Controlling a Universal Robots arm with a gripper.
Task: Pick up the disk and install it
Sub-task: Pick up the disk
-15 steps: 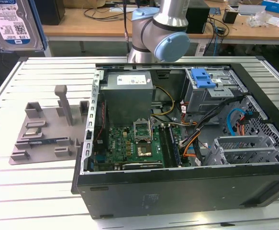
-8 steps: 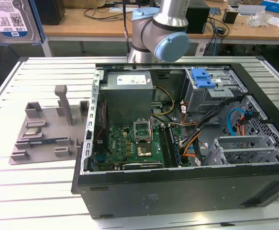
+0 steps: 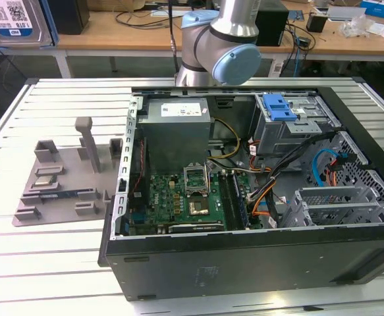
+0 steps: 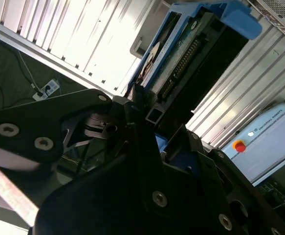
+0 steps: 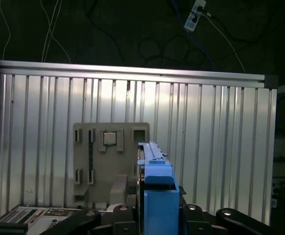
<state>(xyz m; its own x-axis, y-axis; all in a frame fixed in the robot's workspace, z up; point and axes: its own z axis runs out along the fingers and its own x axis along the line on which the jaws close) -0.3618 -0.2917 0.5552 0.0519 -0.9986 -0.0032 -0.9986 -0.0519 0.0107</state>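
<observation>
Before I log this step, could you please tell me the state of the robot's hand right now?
Hand: closed, holding the disk.

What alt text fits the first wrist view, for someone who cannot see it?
The gripper holds the disk edge-on, its blue side rail facing the camera, above a ribbed metal table. A grey parts tray lies on the table beyond the disk.
</observation>
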